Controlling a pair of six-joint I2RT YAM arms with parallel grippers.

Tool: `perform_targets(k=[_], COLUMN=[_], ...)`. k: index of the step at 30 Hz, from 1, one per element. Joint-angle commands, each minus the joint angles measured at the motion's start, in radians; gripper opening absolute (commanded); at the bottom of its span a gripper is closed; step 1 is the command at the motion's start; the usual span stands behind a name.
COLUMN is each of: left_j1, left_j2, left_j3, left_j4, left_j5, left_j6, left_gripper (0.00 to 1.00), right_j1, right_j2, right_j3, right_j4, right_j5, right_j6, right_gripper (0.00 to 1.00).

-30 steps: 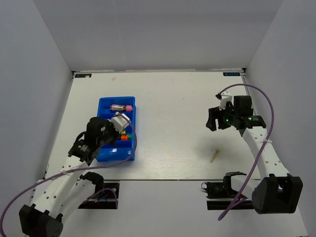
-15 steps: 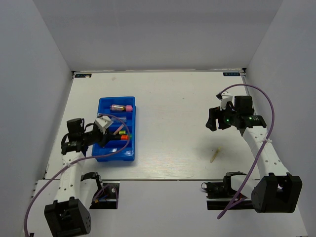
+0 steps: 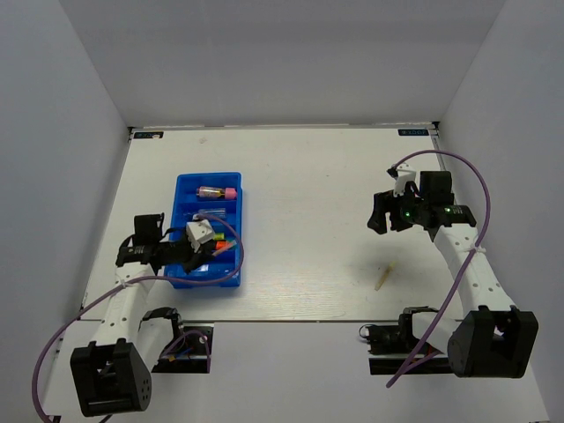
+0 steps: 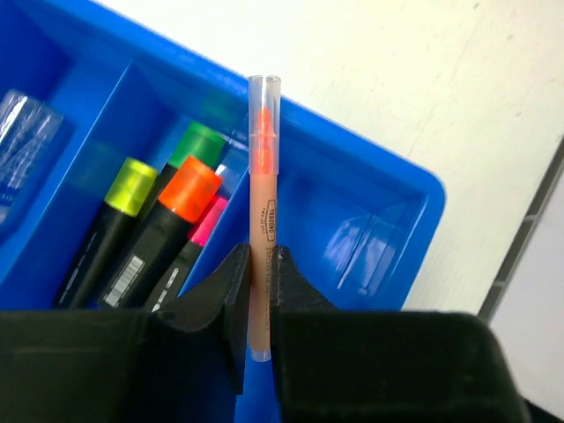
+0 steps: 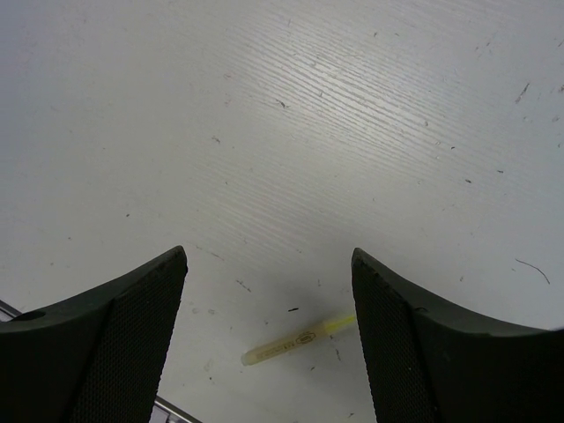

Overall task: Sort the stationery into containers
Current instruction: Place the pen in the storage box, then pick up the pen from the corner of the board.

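Left gripper (image 4: 261, 264) is pinching a thin orange pen (image 4: 263, 167) over the blue tray (image 4: 388, 203), next to the highlighters (image 4: 167, 220) lying in it, arm reaching in low from the tray's left. Right gripper (image 5: 269, 256) hangs spread wide, well right of the tray, above a yellowish stick (image 5: 300, 340).

— What closes in the counter (image 3: 308, 176)?
— Plain pale grey panels: a left wall (image 3: 53, 176), a far wall (image 3: 282, 62), a right wall (image 3: 520, 132).
— The surface?
— White, fine wood grain, small dark specks. Soft, even light.
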Motion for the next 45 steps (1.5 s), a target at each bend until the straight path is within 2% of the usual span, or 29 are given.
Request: perform_targets(k=[1,2,3,5,8,9,10,12,16,18,20,21,22,24,25,26,27,28,29,30,32,35,39,42,45], left_j1=[-0.02,-0.019,-0.022,-0.022,-0.015,-0.012,-0.012,-0.009,-0.011,-0.011,-0.015,-0.021,-0.032,-0.069,-0.074,-0.089,-0.089,-0.089,-0.144,-0.159,-0.222,-0.356,-0.518,-0.584,-0.6], left_j2=[-0.008,-0.013,-0.031,-0.046,-0.108,-0.121,-0.132,-0.138,-0.155,-0.16,-0.157,-0.152,-0.152,-0.151,-0.151,-0.149,-0.149,-0.149,-0.152,-0.154,-0.19,-0.272,-0.264,-0.185,-0.145], left_j3=[-0.011,-0.019,-0.034,-0.062,-0.108,-0.127,-0.131,-0.134,-0.073,-0.017,0.065,0.087,0.131,0.162,0.209,0.225,0.236,0.269,0.27,0.25,0.167,0.045,0.012,0.059,0.099], left_j4=[-0.019,-0.019,-0.01,0.021,0.076,0.099,0.105,0.114,0.142,0.137,0.125,0.116,0.122,0.11,0.107,0.107,0.087,0.082,0.093,0.102,0.149,0.23,0.246,0.153,0.126], left_j5=[-0.049,-0.062,-0.088,-0.129,-0.161,-0.166,-0.172,-0.175,-0.171,-0.121,-0.068,-0.065,-0.065,-0.108,-0.126,-0.144,-0.122,-0.108,-0.099,-0.03,-0.016,-0.094,-0.201,-0.263,-0.266], left_j6=[0.042,0.045,0.036,0.013,-0.033,-0.048,-0.054,-0.097,-0.189,-0.246,-0.333,-0.349,-0.449,-0.501,-0.61,-0.64,-0.692,-0.773,-0.812,-0.843,-0.932,-0.976,-0.938,-0.856,-0.831], left_gripper=[0.01,0.01,0.16,0.36,0.53,0.63,0.69,1.0,1.0,1.0,1.0,1.0,1.0,1.0,1.0,1.0,1.0,1.0,1.0,1.0,1.0,1.0,1.0,1.0,1.0], right_j1=[-0.012,-0.014,-0.017,-0.017,-0.015,-0.018,-0.017,-0.02,-0.02,-0.014,-0.018,-0.02,-0.02,-0.023,-0.021,-0.025,-0.028,-0.023,-0.026,-0.023,-0.074,-0.109,-0.132,-0.14,-0.147], right_j2=[0.002,0.002,0.004,0.007,0.013,0.016,0.016,0.013,0.001,0.001,-0.019,-0.025,-0.05,-0.07,-0.068,-0.05,-0.035,-0.003,0.028,0.044,0.097,0.142,0.176,0.165,0.189], right_j3=[0.001,0.001,0.001,0.003,0.007,0.007,0.007,0.004,0.001,-0.013,-0.026,-0.064,-0.079,-0.144,-0.149,-0.143,-0.119,-0.094,-0.083,-0.076,-0.059,-0.048,-0.085,-0.166,-0.186], right_j4=[-0.009,-0.01,-0.007,-0.009,-0.019,-0.021,-0.026,-0.026,-0.041,-0.07,-0.101,-0.131,-0.156,-0.235,-0.274,-0.359,-0.465,-0.517,-0.594,-0.671,-0.72,-0.728,-0.693,-0.534,-0.469], right_j5=[-0.028,-0.031,-0.035,-0.043,-0.052,-0.054,-0.057,-0.065,-0.11,-0.172,-0.284,-0.317,-0.406,-0.445,-0.454,-0.453,-0.433,-0.401,-0.387,-0.341,-0.287,-0.269,-0.23,-0.21,-0.21], right_j6=[-0.01,-0.012,-0.009,-0.012,-0.02,-0.023,-0.023,-0.021,-0.098,-0.216,-0.448,-0.528,-0.813,-0.99,-1.258,-1.347,-1.424,-1.633,-1.693,-1.818,-1.97,-2.07,-2.159,-2.155,-2.138], right_gripper=[0.78,0.78,0.78,0.8,0.83,0.83,0.83,0.83,0.81,0.69,0.53,0.52,0.5,0.59,0.63,0.68,0.68,0.7,0.7,0.7,0.7,0.68,0.67,0.65,0.63])
